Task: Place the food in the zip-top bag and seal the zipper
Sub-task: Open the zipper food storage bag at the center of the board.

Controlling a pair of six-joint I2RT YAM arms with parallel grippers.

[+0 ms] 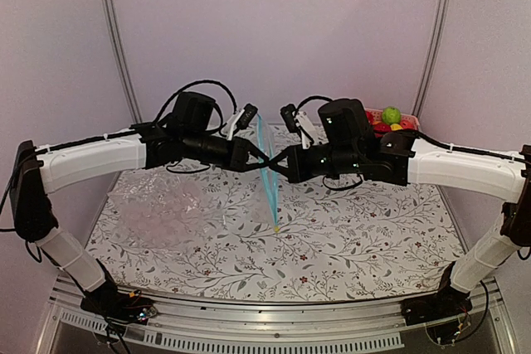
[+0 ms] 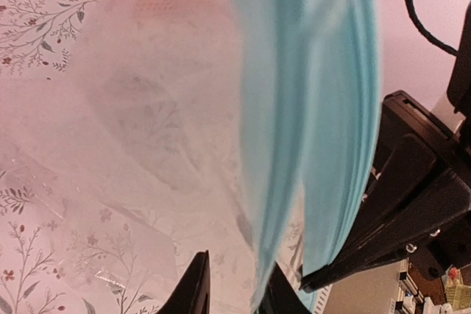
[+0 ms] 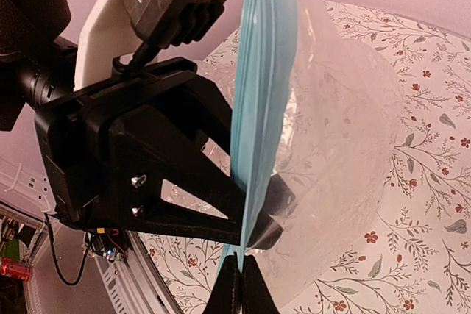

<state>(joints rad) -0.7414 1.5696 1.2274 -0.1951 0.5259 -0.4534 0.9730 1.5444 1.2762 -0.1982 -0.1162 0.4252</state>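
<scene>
zip-top bag hung edge-on over table centre | right gripper clamped on zipper to suspend it | left gripper narrow astride same strip, grip unclear in blur; aim: parting mouth | food at 2 o'clock, unbagged

Pale lilac walls and two slim metal posts enclose a floral tablecloth, its near edge bounded by a metal rail.

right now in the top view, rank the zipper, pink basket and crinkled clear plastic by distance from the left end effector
1. zipper, centre, between the left end effector's fingers
2. crinkled clear plastic, on the table, front left
3. pink basket, far right corner
</scene>
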